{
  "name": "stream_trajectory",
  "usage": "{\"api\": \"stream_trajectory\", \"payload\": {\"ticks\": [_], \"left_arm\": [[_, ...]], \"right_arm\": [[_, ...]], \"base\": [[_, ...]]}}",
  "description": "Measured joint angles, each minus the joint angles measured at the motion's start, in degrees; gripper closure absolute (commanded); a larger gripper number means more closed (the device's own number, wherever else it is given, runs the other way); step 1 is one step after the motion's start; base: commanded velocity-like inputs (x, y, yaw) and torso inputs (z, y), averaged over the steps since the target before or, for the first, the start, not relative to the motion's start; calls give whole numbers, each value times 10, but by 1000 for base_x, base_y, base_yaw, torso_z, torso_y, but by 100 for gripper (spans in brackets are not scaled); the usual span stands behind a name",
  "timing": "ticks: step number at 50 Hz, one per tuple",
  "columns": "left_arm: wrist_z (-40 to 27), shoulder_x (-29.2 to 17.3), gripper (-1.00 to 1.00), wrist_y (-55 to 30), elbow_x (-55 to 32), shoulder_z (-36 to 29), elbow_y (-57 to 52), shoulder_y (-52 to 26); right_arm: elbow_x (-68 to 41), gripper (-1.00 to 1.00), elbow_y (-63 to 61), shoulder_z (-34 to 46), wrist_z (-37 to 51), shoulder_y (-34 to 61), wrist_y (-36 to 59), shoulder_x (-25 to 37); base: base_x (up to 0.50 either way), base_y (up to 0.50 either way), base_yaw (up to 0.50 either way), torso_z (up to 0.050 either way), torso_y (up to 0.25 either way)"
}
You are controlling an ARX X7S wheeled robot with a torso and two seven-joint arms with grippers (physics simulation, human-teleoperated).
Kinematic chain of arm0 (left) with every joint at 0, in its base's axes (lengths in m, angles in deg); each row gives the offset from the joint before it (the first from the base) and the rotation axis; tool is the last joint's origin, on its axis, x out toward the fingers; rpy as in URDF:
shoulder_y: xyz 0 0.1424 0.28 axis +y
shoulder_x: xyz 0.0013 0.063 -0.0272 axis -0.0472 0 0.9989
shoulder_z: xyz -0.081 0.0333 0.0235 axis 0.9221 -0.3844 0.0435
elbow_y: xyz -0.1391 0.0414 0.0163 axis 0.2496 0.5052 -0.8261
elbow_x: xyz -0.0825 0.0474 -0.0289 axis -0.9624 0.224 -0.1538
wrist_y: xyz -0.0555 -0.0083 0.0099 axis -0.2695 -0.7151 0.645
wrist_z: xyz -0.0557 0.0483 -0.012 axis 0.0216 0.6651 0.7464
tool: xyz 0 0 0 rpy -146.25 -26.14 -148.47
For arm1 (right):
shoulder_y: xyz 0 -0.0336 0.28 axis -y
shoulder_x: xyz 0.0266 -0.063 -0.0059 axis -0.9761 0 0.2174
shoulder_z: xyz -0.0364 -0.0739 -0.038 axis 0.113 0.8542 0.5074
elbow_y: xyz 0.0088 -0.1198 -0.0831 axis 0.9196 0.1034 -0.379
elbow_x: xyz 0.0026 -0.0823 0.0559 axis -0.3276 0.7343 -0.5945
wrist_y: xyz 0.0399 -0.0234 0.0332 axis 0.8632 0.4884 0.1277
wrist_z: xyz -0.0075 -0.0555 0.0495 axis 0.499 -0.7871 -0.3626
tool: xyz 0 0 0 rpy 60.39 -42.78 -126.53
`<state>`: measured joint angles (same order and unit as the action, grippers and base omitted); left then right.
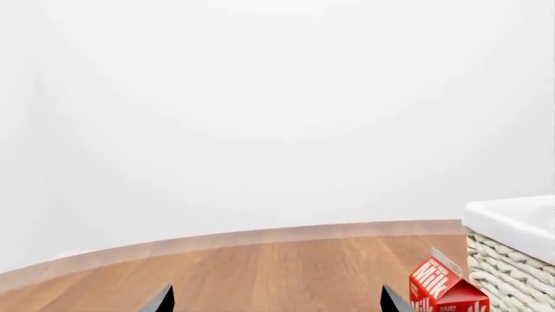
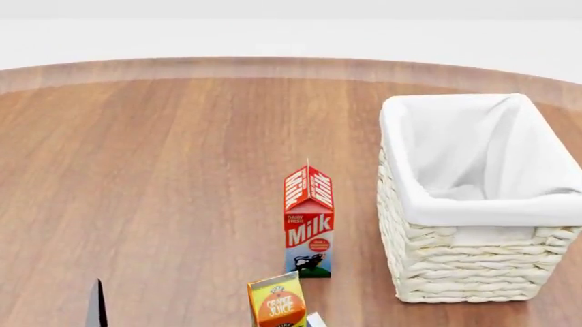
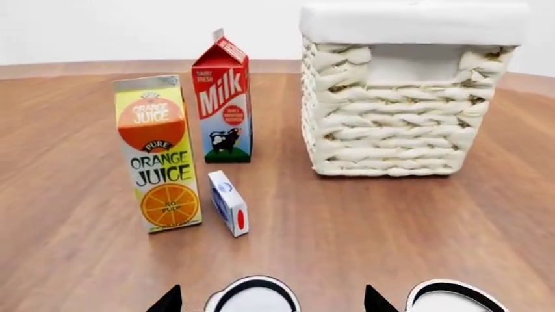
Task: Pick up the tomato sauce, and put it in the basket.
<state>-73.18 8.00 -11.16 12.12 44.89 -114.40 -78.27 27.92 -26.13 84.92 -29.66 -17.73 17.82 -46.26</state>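
No can with a red label and green band shows as such, so the tomato sauce cannot be identified. In the right wrist view two round white tops with dark rims sit at the near edge, one (image 3: pixel 252 296) between my fingertips and one (image 3: pixel 455 297) beside them; their labels are hidden. My right gripper (image 3: pixel 271 302) is open, its tips on either side of the first top. The cream wicker basket (image 2: pixel 454 262) with white lining stands at the right and is empty; it also shows in the right wrist view (image 3: pixel 390 130). My left gripper (image 1: pixel 279 302) is open and empty over bare wood.
A red milk carton (image 2: pixel 309 225) stands left of the basket. An orange juice carton (image 3: pixel 160 156) and a small white, blue and red box (image 3: pixel 230 203) stand nearer me. The round wooden table (image 2: pixel 163 170) ends at a curved far edge before a white wall.
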Motion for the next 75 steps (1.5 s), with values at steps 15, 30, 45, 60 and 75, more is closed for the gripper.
{"api": "stream_trajectory", "payload": {"ticks": [15,30,45,60,75], "left_arm": [[-6,-6,-100,1,-5,-5,3,-1],[-11,-11,-100,3,-10,-9,6,-3],[-17,-16,-100,4,-13,-13,8,-5],[-22,-20,-100,3,-17,-17,8,-6],[-25,-24,-100,2,-21,-22,9,-9]], "right_arm": [[6,-100,57,17,1,34,-11,-4],[8,-100,118,35,3,67,-21,-8],[0,-100,121,43,16,77,14,-6],[-10,100,126,49,21,81,17,-4],[-20,100,105,54,27,77,20,5]], "base": [[0,0,0,0,0],[0,0,0,0,0],[0,0,0,0,0],[0,0,0,0,0],[0,0,0,0,0]]}}
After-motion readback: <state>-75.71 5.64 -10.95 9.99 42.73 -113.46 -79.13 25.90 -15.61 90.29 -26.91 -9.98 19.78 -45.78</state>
